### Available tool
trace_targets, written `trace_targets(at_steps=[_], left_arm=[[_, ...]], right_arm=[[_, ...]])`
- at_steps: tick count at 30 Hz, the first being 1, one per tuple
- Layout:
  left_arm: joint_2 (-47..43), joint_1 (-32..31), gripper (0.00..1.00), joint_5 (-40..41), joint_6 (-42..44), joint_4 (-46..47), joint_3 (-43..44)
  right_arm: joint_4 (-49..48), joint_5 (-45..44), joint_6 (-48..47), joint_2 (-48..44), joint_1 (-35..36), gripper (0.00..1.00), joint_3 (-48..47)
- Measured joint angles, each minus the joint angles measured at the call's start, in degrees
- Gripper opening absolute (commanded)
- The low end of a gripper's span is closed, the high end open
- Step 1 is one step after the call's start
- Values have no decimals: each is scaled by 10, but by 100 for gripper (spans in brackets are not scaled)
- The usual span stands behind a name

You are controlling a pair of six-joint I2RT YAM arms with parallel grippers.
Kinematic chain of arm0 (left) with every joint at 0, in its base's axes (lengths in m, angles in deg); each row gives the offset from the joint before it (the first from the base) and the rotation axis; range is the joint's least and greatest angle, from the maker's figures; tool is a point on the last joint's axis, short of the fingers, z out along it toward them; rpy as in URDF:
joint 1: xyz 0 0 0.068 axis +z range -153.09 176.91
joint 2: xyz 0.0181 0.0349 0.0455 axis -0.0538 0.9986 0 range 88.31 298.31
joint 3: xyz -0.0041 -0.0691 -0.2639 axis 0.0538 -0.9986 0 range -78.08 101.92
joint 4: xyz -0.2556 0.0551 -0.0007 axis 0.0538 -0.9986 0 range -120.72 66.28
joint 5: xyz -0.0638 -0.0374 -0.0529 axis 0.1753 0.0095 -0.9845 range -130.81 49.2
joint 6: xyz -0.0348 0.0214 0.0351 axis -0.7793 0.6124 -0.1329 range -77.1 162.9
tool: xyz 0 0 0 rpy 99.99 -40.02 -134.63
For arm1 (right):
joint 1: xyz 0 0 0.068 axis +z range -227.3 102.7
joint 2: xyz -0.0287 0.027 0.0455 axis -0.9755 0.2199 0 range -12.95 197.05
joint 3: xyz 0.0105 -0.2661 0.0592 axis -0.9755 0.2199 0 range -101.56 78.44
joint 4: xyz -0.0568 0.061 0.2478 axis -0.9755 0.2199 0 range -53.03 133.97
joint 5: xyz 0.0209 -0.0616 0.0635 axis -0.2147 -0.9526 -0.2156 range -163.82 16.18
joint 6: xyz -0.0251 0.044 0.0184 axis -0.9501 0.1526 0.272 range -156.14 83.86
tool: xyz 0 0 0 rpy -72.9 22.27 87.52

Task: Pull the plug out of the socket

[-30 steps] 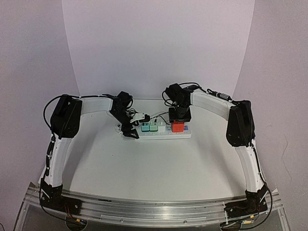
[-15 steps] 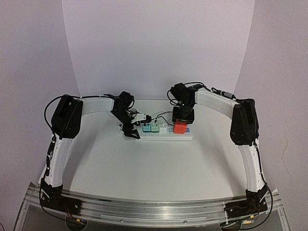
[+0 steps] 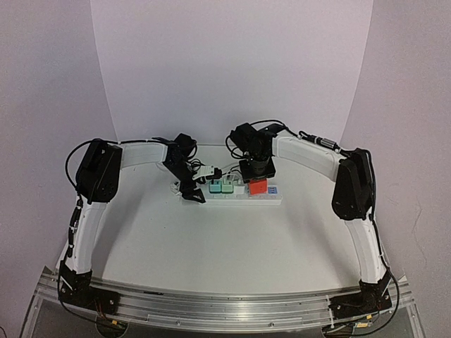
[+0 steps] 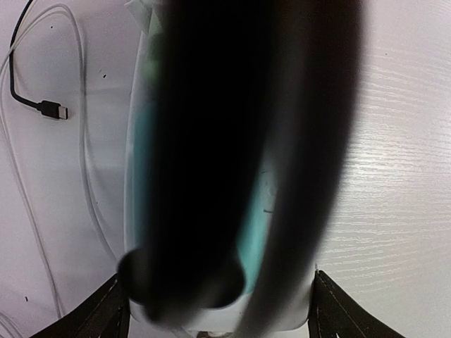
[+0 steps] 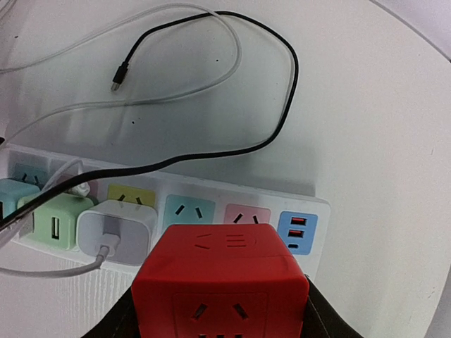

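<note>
So right gripper pinches red plug over the socket, left gripper clamps its end; white charger alongside, black cable behind.

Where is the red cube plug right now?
The red cube plug is just right of centre in the top view, held in the right gripper over the power strip, beside the white charger.

white table with the socket and loose black and white cables flat on it

Red cube plug clear of long white socket, flat on table
</note>
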Motion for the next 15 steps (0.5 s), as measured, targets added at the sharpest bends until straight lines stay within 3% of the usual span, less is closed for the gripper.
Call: trace_targets(at_steps=[8, 15], left_arm=[[0, 0, 0, 0, -2, 0, 0], [0, 1, 0, -2, -6, 0, 0]], right_arm=[[3, 7, -1, -23, -36, 0, 2], [-2, 85, 3, -95, -118, 0, 47]])
